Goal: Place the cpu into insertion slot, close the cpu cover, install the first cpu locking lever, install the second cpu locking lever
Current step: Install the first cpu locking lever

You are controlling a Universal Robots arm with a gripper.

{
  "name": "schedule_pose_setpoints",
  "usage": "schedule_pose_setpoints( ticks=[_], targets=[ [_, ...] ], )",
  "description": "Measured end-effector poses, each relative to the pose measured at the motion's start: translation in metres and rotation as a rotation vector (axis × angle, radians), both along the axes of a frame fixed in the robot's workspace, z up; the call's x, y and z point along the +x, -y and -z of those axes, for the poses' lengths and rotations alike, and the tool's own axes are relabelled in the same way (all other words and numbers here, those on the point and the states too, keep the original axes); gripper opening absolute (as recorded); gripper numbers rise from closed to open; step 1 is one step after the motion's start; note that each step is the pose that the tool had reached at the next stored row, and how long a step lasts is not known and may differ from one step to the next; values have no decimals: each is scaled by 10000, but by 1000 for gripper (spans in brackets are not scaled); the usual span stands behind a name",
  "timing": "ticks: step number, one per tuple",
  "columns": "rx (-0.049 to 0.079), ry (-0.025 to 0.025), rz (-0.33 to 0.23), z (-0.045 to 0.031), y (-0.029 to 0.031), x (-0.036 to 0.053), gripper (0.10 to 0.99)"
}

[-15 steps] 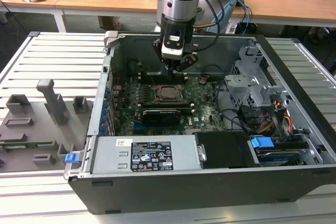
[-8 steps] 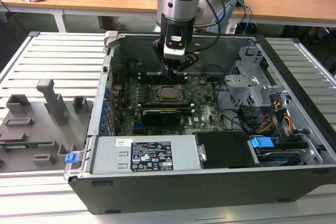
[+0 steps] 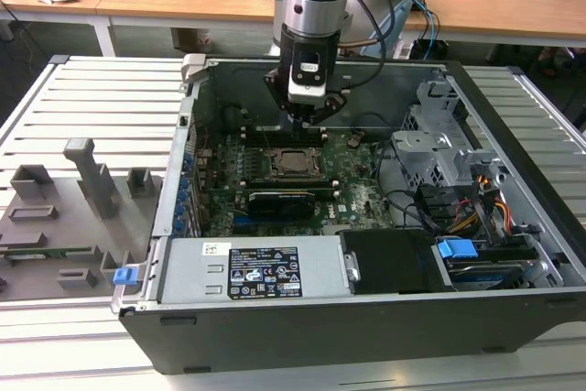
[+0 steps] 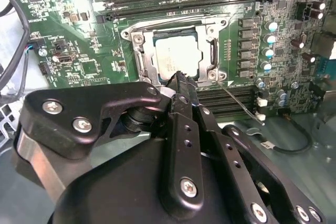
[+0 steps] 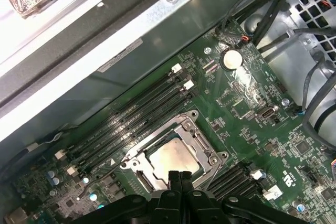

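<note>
While the arm is reaching down into the open computer case (image 3: 513,226) in the exterior view, the gripper (image 3: 309,119) is hanging at upper centre, just above the insertion slot (image 3: 293,163) on the green motherboard (image 3: 357,191).

In the second wrist view, the fingers (image 4: 181,85) are pressing together with nothing between them, their tips sitting at the edge of the cpu cover (image 4: 143,56), which is lying flat around the cpu (image 4: 176,57).

In the first wrist view, the closed, empty fingertips (image 5: 179,178) are overlapping the cover's near edge at lower centre, and the cpu (image 5: 174,159) is sitting in the slot.
</note>
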State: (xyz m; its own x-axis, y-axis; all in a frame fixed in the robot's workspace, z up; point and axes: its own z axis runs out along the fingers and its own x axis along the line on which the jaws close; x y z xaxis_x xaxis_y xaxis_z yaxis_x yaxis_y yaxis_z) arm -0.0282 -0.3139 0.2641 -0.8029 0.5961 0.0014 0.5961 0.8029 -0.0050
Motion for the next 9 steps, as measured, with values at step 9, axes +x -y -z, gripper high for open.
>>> schedule_pose_setpoints(
  ticks=[9],
  targets=[
    [0,0,-451,0,0,0,110]
  ],
)
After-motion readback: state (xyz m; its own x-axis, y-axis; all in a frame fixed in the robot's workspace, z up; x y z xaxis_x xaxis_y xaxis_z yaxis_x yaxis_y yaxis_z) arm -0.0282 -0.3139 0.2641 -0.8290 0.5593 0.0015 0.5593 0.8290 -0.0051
